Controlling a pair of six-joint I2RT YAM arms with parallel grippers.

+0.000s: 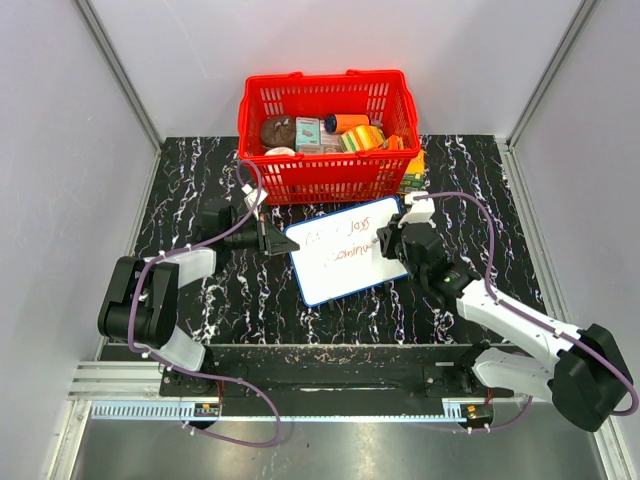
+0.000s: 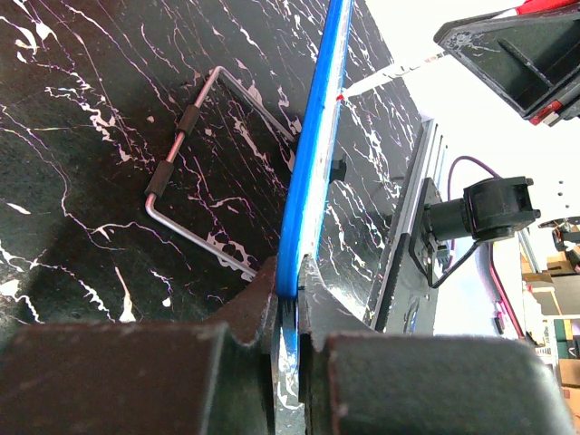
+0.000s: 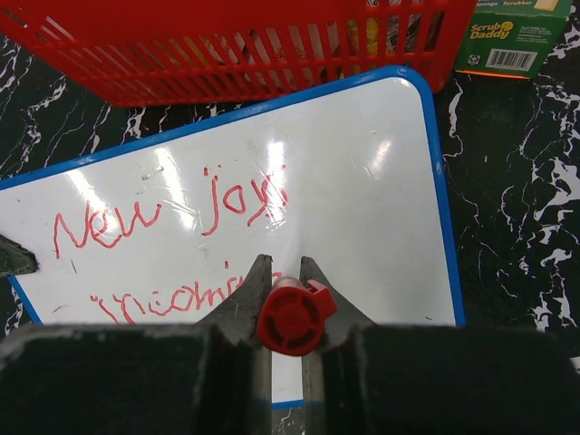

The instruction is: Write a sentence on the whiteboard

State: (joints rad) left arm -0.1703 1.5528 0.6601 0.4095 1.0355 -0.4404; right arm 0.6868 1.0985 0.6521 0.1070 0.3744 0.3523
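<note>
The whiteboard [image 1: 330,278], white with a blue rim, stands tilted on the black marbled table in front of the basket. Its left edge [image 2: 313,154] sits between the fingers of my left gripper [image 2: 288,272], which is shut on the rim [image 1: 283,243]. The sentence [image 3: 172,204] is in red strokes, "New" and a second word above, a second line below [image 1: 345,247]. My right gripper [image 3: 280,265] is shut on a red marker [image 3: 294,315], held nearly level with its end cap toward the camera. The marker's tip [image 2: 381,77] points at the board near the end of the lower line [image 1: 385,245].
A red basket [image 1: 325,165] full of small items stands just behind the board. A green Scrub Daddy box [image 3: 512,36] lies at its right. A bent metal wire with black grips [image 2: 195,181] is the stand behind the board. Grey walls enclose the table.
</note>
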